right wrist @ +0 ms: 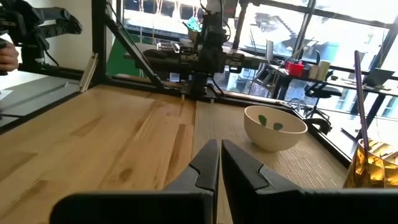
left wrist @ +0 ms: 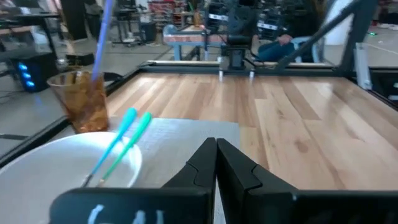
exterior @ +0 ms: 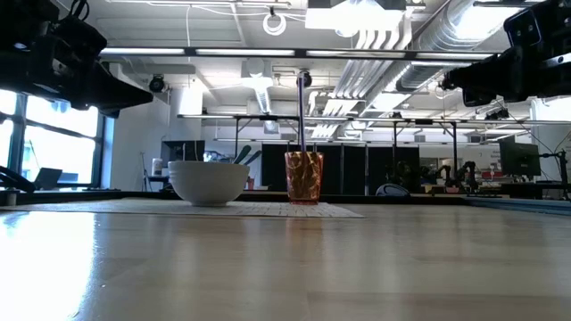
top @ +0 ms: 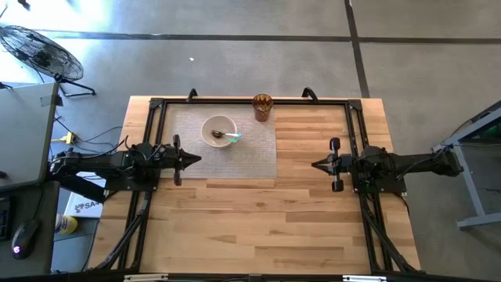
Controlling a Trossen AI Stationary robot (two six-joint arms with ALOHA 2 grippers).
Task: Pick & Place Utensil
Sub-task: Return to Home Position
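Left end effector (top: 197, 159) closed | right end effector (top: 315, 165) closed | round bowl (top: 210, 125), woven mat (top: 252, 150)

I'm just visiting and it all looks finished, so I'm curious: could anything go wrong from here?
Probably little, but two things. The shut left gripper sits near the white bowl; a careless swing could clip it, or the blue fork and green spoon leaning over its rim. The purple straw stands tall in the orange cup, so a bump might tip that cup. The right gripper waits well clear.
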